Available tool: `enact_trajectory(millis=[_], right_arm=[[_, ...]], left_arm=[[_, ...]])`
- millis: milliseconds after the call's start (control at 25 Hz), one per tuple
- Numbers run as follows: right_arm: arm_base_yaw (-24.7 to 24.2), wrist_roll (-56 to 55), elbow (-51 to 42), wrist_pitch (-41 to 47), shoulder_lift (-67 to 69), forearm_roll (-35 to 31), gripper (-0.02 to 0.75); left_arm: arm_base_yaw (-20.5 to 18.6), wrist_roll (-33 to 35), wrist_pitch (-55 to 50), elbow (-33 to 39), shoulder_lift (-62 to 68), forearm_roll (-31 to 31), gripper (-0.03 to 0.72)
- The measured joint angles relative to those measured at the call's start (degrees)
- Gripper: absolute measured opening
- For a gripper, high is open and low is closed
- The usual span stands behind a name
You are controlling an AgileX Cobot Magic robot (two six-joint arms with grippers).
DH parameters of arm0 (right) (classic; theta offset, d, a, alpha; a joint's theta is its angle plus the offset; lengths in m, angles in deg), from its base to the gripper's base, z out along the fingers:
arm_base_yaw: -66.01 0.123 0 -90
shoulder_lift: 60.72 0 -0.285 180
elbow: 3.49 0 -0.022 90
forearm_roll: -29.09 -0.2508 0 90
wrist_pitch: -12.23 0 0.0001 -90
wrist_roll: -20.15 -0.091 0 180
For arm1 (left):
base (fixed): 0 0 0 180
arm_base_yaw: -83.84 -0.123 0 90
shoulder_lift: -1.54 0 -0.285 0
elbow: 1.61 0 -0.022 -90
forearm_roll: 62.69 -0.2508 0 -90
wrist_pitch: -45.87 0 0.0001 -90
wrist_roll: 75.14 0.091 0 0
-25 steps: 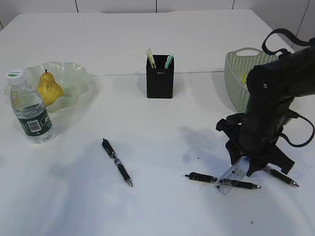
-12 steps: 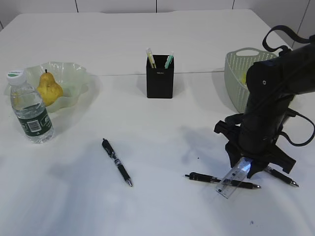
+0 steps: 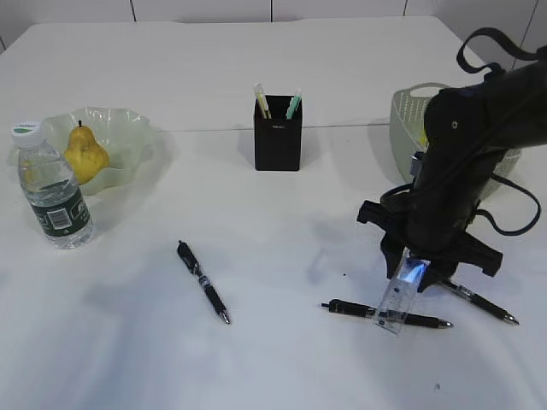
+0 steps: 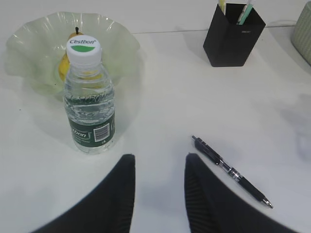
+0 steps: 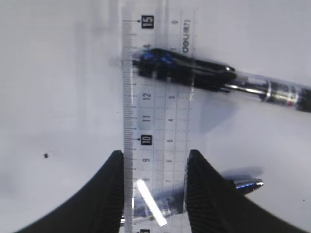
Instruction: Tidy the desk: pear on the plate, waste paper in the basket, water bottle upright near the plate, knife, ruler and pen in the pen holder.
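We note the right claw (image 3: 408,272) clamped on the ruler (image 3: 398,298), its free end tilted down over a black pen (image 3: 385,314) near the counter's (image 3: 282,248) front edge. A second pen (image 3: 476,301) lies just right. Left claw (image 4: 158,194) hangs with fingers apart, gripping nothing, above bare counter between the water bottle (image 4: 89,102) and a third pen (image 4: 231,171). Wide open room mid-counter up to the pen holder (image 3: 278,132).
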Motion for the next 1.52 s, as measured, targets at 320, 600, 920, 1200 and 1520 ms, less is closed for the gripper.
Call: enact_trajectory(millis=[320, 600, 920, 1200, 1520], right_arm=[[0.00, 11.01, 8.70, 3.73, 0.00, -0.36, 0.306], [0.00, 19.43, 17.42, 5.76, 0.00, -0.36, 0.306], [0.00, 22.93, 27.27, 3.58, 0.00, 2.26, 0.306], [0.00, 24.48, 29.29, -7.29, 0.10, 4.77, 0.306], [0.00, 24.57, 29.38, -25.25, 0.53, 9.15, 0.306]], left_arm=[[0.00, 0.00, 0.00, 0.00, 0.00, 0.00, 0.237], [0.00, 0.00, 0.00, 0.00, 0.00, 0.00, 0.237], [0.00, 0.00, -1.51, 0.00, 0.00, 0.00, 0.237], [0.00, 0.00, -1.88, 0.00, -0.24, 0.00, 0.237], [0.00, 0.00, 0.25, 0.00, -0.58, 0.00, 0.237]])
